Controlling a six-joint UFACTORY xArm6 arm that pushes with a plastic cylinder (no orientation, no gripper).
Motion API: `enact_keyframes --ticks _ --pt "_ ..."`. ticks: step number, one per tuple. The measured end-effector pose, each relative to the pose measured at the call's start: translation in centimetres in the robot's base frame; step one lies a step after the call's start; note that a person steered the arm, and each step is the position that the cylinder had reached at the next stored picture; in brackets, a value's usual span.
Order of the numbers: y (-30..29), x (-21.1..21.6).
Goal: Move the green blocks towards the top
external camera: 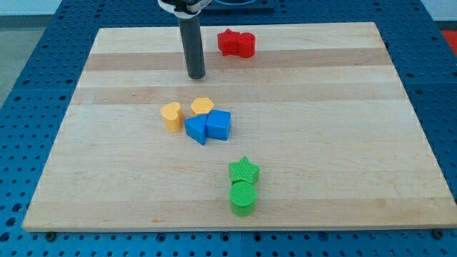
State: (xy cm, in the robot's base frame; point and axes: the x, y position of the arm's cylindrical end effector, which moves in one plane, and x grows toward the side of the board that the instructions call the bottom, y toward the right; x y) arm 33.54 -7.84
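A green star block (243,171) and a green round block (243,197) sit touching each other near the view's bottom, just right of centre. My tip (196,75) rests on the board near the view's top, left of centre, far above the green blocks and well apart from them. A cluster of yellow and blue blocks lies between my tip and the green blocks.
A yellow heart-like block (171,116), a yellow hexagon block (202,106), and two blue blocks (196,129) (218,125) cluster mid-board. A red star (228,42) and a red round block (245,44) touch near the view's top. The wooden board (343,143) lies on a blue pegboard.
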Motion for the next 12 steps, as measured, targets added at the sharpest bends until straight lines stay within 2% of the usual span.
enact_keyframes --ticks 1,2,3,4,6,10,12 --pt "0.0 0.0" --pt "5.7 2.2" --pt "8.5 3.1" --pt "12.8 7.7" --pt "14.7 27.2" --pt "13.0 28.3" --pt "7.5 28.3"
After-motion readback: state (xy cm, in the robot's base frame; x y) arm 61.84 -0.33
